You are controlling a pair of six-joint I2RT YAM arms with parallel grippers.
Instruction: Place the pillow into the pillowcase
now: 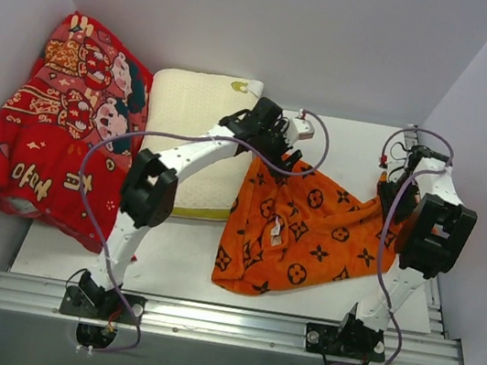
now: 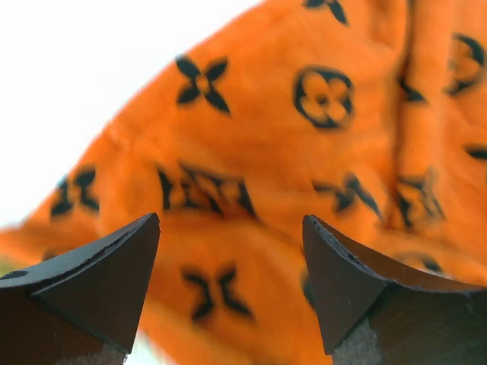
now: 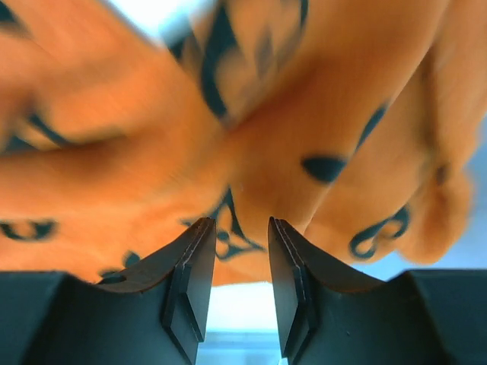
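Note:
The orange pillowcase [image 1: 301, 229] with black monogram motifs lies crumpled on the white table, right of centre. The cream pillow [image 1: 197, 115] lies flat at the back, left of it, with its yellow-green band along the near edge. My left gripper [image 1: 272, 145] hovers over the pillowcase's far left corner. In the left wrist view it [image 2: 230, 220] is wide open, with orange cloth [image 2: 251, 114] just beyond the tips. My right gripper [image 1: 388, 194] is at the pillowcase's right corner. In the right wrist view it [image 3: 240, 222] has a narrow gap, with cloth [image 3: 251, 144] at the tips and nothing pinched.
A red cartoon-printed cloth [image 1: 58, 125] is heaped at the left against the wall and overlaps the pillow's left side. White walls close in the back and both sides. A metal rail [image 1: 222, 318] runs along the table's near edge.

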